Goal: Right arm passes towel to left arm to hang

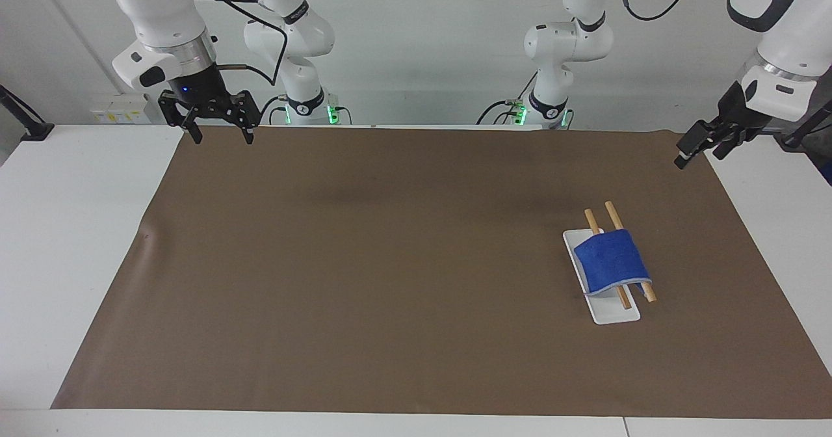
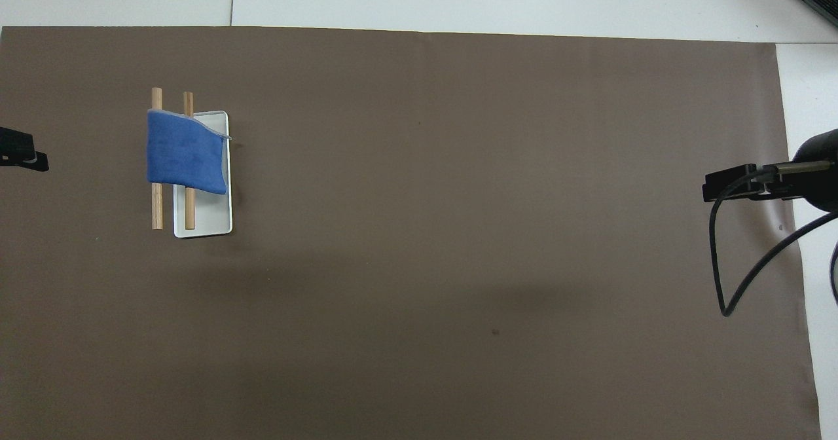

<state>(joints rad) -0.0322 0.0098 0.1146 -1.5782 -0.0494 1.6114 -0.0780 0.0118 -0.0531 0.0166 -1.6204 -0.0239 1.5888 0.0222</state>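
So the big brown mat (image 1: 390, 261) holds a small white tray (image 1: 614, 313) toward the left arm's end. Two wooden sticks (image 1: 623, 297) lie across it, and the blue towel (image 1: 611, 261) hangs over them. The job looks done. The right gripper (image 1: 221, 134) and left gripper (image 1: 699, 147) are up, spread wide, holding nothing. Next, just rest.

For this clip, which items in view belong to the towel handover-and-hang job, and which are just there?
Part of the job:
- towel, draped over the two wooden rods of the rack
- white rack base
- right gripper, open, empty, raised over the mat's edge
- left gripper, open, empty, raised over the mat's corner

Just there:
- brown mat
- white table
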